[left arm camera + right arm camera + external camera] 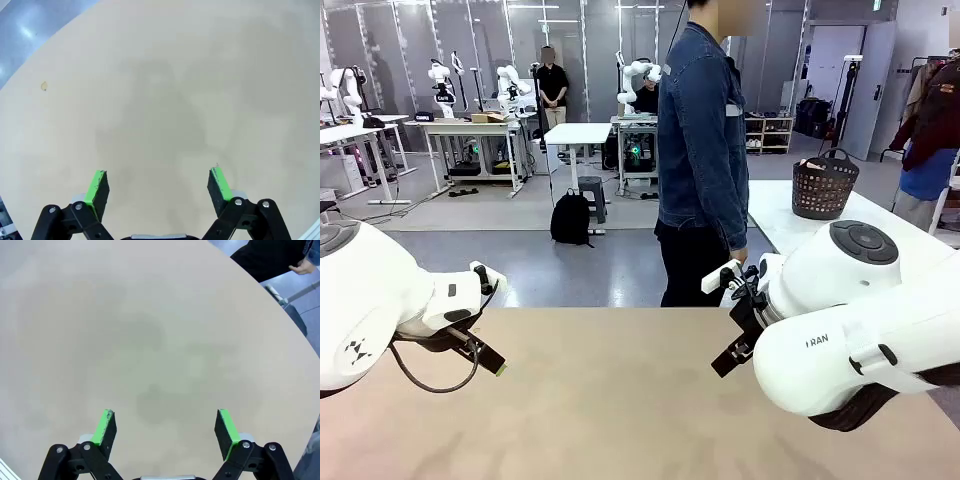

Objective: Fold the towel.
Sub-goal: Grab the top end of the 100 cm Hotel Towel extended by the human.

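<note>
The salmon-pink towel is out of view. My left gripper [488, 358] hovers over the left side of the tan table [620, 410]. In the left wrist view it [159, 182] is open, its green pads [97, 187] wide apart with bare tabletop between them. My right gripper [730, 355] hangs over the right side of the table. Seen from the right wrist it [164, 429] is open too, with nothing between its pads [226, 427].
A person in a denim jacket [700, 150] stands at the far edge, one hand [300, 267] hanging by the side. A dark perforated basket [825, 185] stands on a separate white table at back right. A small mark [44, 86] dots the tabletop.
</note>
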You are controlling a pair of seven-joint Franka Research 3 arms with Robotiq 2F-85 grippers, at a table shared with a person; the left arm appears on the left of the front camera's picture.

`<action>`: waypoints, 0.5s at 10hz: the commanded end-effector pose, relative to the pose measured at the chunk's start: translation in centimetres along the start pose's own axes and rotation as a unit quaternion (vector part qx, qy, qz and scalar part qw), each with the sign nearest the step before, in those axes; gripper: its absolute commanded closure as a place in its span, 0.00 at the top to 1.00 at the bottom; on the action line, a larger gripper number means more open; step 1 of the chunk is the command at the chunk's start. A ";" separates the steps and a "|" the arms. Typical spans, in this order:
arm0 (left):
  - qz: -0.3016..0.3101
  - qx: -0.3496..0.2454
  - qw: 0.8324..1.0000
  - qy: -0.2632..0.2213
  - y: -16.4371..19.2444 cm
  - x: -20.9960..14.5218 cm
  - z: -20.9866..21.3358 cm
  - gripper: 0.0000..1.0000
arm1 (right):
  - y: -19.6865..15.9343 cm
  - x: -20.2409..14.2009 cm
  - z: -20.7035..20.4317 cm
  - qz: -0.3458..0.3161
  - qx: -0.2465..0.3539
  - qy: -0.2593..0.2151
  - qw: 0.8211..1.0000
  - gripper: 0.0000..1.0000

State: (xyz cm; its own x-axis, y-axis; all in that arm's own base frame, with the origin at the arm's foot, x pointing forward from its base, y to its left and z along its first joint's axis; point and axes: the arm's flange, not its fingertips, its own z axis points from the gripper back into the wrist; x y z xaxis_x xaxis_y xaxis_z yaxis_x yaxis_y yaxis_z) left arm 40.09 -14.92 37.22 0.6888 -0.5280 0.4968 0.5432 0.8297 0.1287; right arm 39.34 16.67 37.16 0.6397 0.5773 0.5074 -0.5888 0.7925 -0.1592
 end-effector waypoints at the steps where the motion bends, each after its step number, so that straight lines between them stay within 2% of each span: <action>1: 0.000 0.000 1.000 0.000 0.0 0.0 0.0 1.00 | 0.0 0.0 0.0 0.000 0.000 0.000 1.000 1.00; 5: 0.000 0.000 1.000 0.000 0.0 0.0 0.0 1.00 | 0.0 0.0 0.0 0.000 0.000 0.000 1.000 1.00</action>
State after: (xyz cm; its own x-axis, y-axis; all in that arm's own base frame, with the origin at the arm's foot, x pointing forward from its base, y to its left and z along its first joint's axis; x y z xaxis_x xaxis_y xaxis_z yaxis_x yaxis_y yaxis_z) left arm 40.08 -14.95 37.22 0.6884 -0.5286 0.4968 0.5438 0.8293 0.1289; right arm 39.34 16.68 37.16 0.6385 0.5791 0.5070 -0.5900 0.7912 -0.1607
